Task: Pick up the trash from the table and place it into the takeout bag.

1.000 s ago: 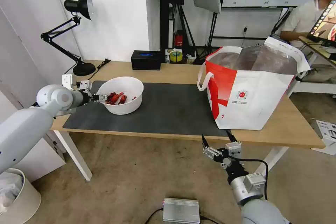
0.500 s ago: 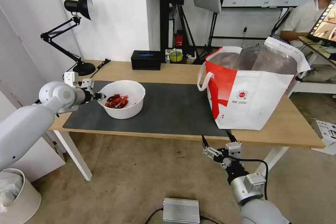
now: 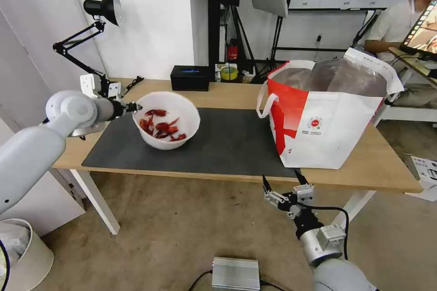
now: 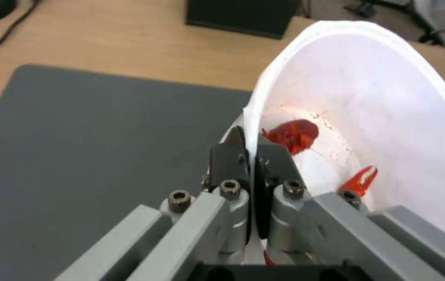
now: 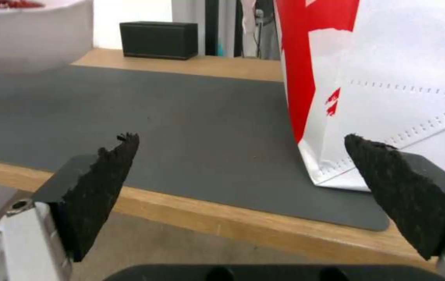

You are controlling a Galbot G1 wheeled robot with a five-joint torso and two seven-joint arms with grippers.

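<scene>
The trash I see is a white round bowl (image 3: 169, 120) with red shellfish scraps (image 3: 161, 128), lifted off the dark grey mat (image 3: 218, 143) and tilted, its opening facing the camera. My left gripper (image 3: 133, 108) is shut on the bowl's left rim; in the left wrist view its fingers (image 4: 227, 160) pinch the thin white rim of the bowl (image 4: 368, 89). The takeout bag (image 3: 327, 113), white with a red panel, stands open on the right part of the table (image 3: 227, 93). My right gripper (image 3: 281, 186) is held open in front of the table's front edge, near the bag (image 5: 389, 70).
A black rectangular box (image 3: 190, 77) sits at the table's back edge and a roll of tape is behind the table. A black desk lamp (image 3: 98, 41) stands at the back left. A white bin (image 3: 22, 259) and a metal box (image 3: 236, 273) are on the floor.
My left gripper has raised the bowl off the mat and tipped it, so its inside and the scraps now face the camera. The right arm has not moved.
</scene>
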